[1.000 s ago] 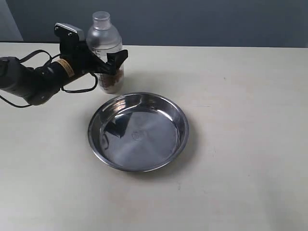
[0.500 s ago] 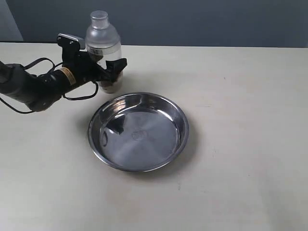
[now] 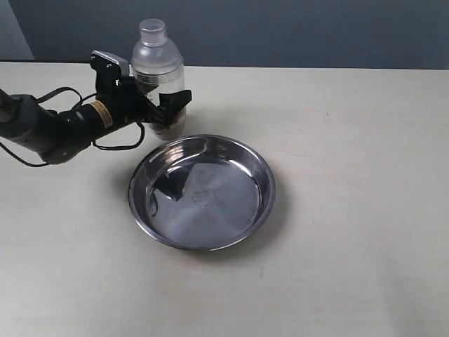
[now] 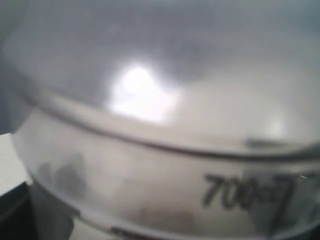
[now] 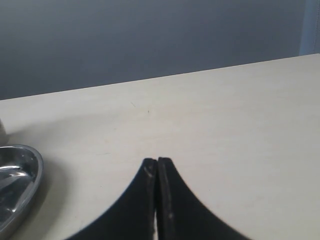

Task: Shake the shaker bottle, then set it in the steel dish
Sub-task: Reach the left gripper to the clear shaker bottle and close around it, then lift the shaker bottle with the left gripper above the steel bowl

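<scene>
The shaker bottle (image 3: 156, 60), frosted clear plastic with a domed top and small cap, stands upright at the back left with brown granules at its bottom. My left gripper (image 3: 161, 105) is shut on its lower body, reaching in from the left. In the left wrist view the shaker bottle (image 4: 165, 165) fills the frame, blurred, with a printed "700" mark. The steel dish (image 3: 210, 203) lies on the table just in front of the bottle, with nothing in it. My right gripper (image 5: 157, 162) is shut on nothing, high over bare table, with the steel dish (image 5: 17, 170) off to its side.
The beige table (image 3: 351, 175) stretches out to the right of the dish and in front of it. A dark grey wall (image 3: 295, 31) runs behind the far table edge. The left arm's black cable (image 3: 42, 95) loops over the table at the far left.
The bottle, now held by the left gripper, stayed upright as the gripper came a little lower and closed on it. The dish has not moved.
</scene>
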Controlling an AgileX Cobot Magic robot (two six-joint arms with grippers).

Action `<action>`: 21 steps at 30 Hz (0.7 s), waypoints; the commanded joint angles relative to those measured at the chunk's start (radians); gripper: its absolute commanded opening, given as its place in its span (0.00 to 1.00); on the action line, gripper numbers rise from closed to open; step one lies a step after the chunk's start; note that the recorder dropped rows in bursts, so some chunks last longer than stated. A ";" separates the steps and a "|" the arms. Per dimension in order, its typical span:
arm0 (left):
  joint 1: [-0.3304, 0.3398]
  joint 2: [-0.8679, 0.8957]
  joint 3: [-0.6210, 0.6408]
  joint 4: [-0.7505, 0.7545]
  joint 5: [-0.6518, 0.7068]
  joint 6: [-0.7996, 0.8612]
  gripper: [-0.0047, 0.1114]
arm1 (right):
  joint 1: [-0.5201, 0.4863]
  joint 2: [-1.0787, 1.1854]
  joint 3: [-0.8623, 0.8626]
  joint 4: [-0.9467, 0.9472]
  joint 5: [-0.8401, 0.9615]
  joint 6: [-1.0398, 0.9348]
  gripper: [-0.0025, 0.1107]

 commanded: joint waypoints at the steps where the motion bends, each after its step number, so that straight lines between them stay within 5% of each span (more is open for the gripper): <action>1: -0.001 -0.018 -0.003 -0.057 0.001 -0.047 0.04 | 0.003 0.002 0.001 -0.002 -0.013 -0.004 0.01; 9: 0.003 -0.210 -0.003 -0.045 0.153 -0.063 0.04 | 0.003 0.002 0.001 -0.002 -0.013 -0.004 0.01; 13: -0.005 -0.365 -0.001 0.207 0.212 -0.275 0.04 | 0.003 0.002 0.001 -0.002 -0.013 -0.004 0.01; 18: -0.113 -0.511 0.041 0.537 0.186 -0.542 0.04 | 0.003 0.002 0.001 -0.002 -0.013 -0.004 0.01; 21: -0.184 -0.601 0.075 0.530 0.466 -0.557 0.04 | 0.003 0.002 0.001 -0.002 -0.013 -0.004 0.01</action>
